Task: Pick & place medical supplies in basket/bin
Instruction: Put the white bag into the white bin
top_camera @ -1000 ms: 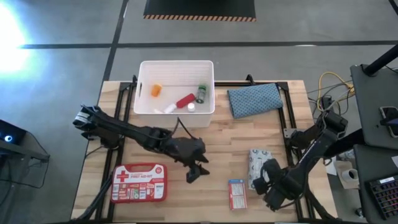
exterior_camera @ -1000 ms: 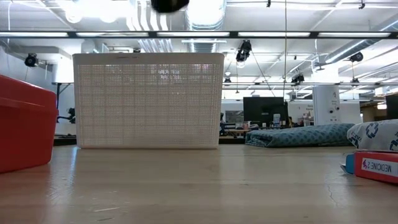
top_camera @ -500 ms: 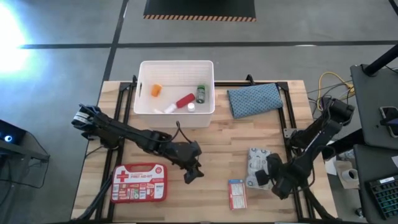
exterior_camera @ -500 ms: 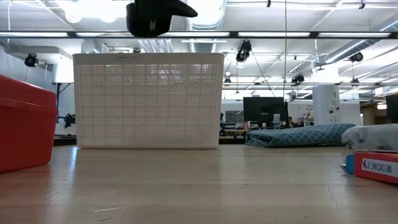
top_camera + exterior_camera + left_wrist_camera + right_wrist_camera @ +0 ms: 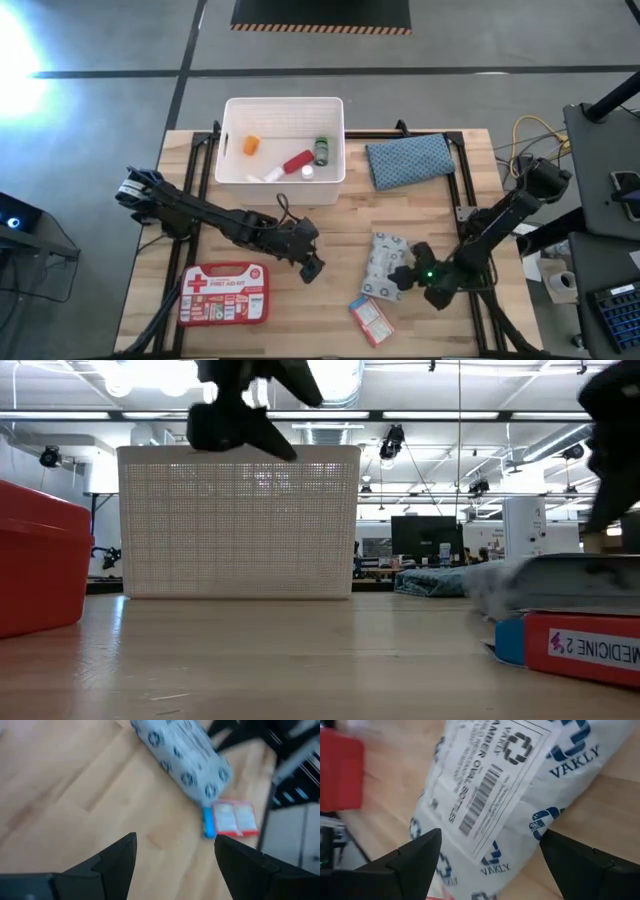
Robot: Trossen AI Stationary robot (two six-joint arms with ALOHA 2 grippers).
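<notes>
The grey-white pack (image 5: 384,266) of bottles lies flat on the table right of centre, with its near end by the small red-white box (image 5: 371,318). My right gripper (image 5: 405,279) is open and low at the pack's right end; in the right wrist view the pack (image 5: 500,795) fills the space between its fingers. My left gripper (image 5: 311,266) is open and hangs above bare wood left of the pack (image 5: 182,752). The red first-aid case (image 5: 225,293) lies near the table's near left corner. The white bin (image 5: 232,150) at the far edge holds small bottles and a red item. My right gripper (image 5: 491,834) comes low from the table's right, slanting down, with its open fingers (image 5: 415,857) on either side of the bottle pack's right end (image 5: 485,840). The pack lies on the table. Whether a finger or the palm touches it, I cannot tell.
A blue-grey cloth pouch (image 5: 409,159) lies right of the bin near the far edge. Bare wood stretches between the bin and the first-aid case and across the table's middle. In the low view the box (image 5: 585,648) is close in front, with the pack (image 5: 560,575) above it.
My right gripper has moved from the near right corner toward the table's left, up to the bottle pack. The pack has slid left and turned. The small red-white box has shifted left and turned askew. My left gripper has come down.
</notes>
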